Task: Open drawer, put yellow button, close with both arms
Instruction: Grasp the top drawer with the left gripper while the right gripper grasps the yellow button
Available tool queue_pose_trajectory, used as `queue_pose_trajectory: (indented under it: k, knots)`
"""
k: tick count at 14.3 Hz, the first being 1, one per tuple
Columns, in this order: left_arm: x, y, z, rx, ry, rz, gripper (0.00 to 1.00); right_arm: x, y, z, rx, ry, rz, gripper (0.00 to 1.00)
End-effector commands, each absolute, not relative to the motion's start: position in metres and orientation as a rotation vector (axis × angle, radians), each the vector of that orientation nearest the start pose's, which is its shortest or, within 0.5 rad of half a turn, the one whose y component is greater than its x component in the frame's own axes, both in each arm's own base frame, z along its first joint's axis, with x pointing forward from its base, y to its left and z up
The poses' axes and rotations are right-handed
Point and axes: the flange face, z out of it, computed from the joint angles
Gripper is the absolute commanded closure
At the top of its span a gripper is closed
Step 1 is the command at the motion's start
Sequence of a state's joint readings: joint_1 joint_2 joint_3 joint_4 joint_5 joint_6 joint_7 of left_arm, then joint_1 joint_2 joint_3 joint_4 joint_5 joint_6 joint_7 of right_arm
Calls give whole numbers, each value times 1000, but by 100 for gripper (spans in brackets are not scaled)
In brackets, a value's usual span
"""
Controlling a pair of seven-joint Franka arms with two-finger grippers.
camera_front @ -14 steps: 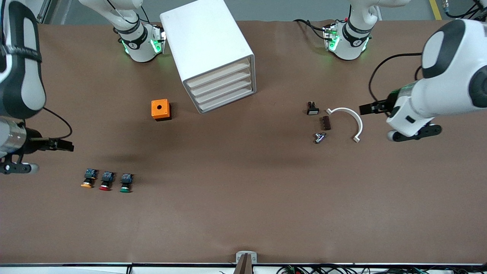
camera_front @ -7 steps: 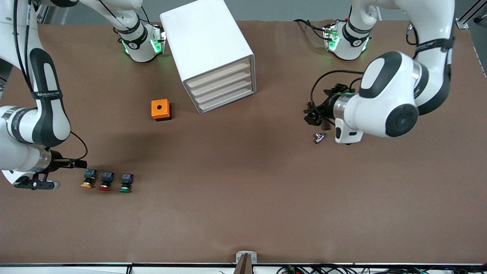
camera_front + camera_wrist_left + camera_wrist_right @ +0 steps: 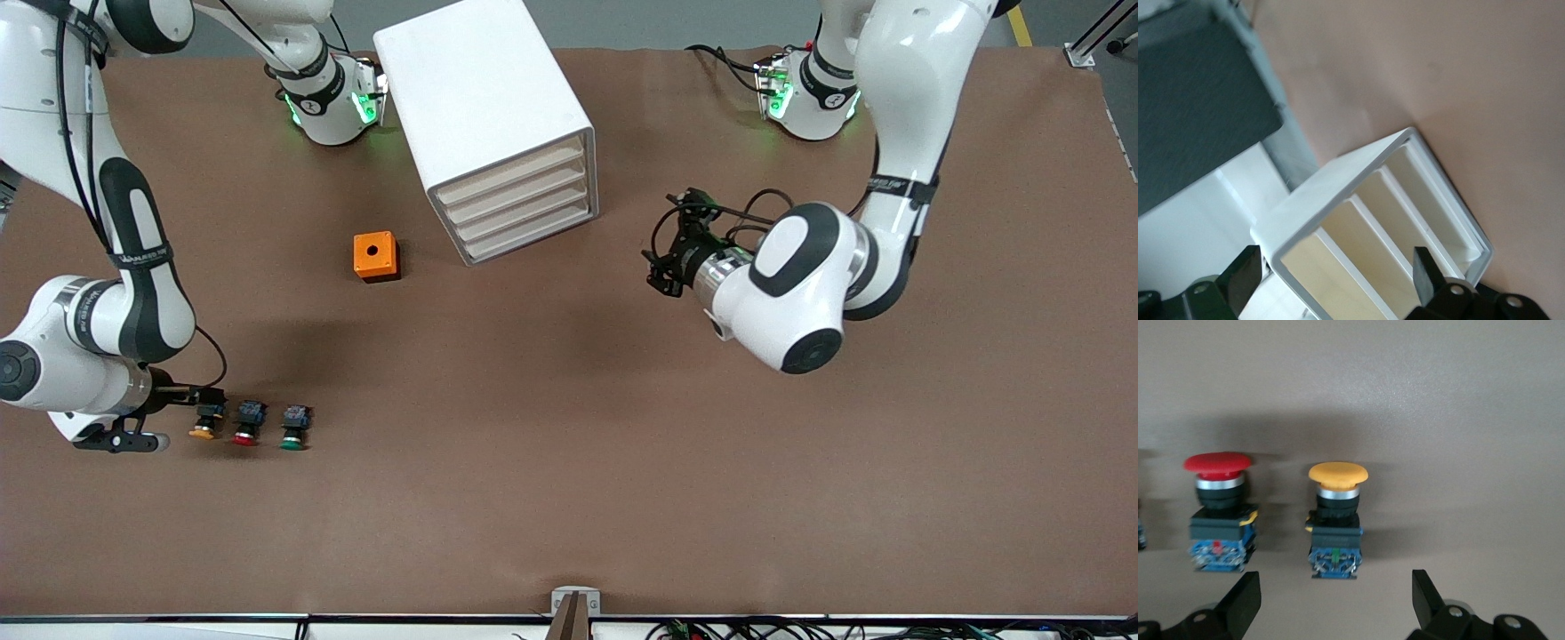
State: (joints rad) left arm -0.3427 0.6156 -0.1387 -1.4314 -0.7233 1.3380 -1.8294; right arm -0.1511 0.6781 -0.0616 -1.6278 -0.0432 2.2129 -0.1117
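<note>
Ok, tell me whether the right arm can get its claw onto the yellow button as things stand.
Probably yes: the right claw is open beside the yellow button, nothing between them. The red button stands apart, leaving room.

Both arms are glossy white with black joint rings and thin black cables. Green lights glow at their bases. Each ends in a black two-finger gripper.

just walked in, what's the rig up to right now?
Early stage. The right gripper is open at the yellow button, not yet gripping it; the red button sits beside it. The left gripper, also open, faces the cabinet. The drawer is closed.
</note>
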Motion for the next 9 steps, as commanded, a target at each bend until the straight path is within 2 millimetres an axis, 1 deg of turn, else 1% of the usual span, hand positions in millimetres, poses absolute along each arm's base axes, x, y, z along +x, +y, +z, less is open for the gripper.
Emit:
queue_pose_trajectory:
  k: [1, 3, 4, 5, 6, 8, 9]
  knots:
    - [534, -379, 317, -1641, -1679, 1475, 0, 668, -151, 202, -3192, 95, 119, 0]
    - [528, -392, 301, -1454, -1711, 1502, 0, 666, -157, 193, -3184, 117, 122, 0]
    - [522, -402, 292, -1392, -1701, 1509, 0, 666, -157, 192, -3182, 120, 126, 0]
    - [517, -408, 285, -1367, -1694, 1504, 0, 665, -158, 188, -3179, 123, 133, 8]
    - [513, -417, 279, -1337, -1696, 1507, 0, 663, -161, 184, -3169, 149, 140, 24]
    - [504, -429, 267, -1275, -1681, 1519, 25, 663, -160, 184, -3125, 205, 136, 46]
    - [499, -436, 264, -1260, -1667, 1536, 33, 662, -159, 183, -3119, 217, 139, 57]
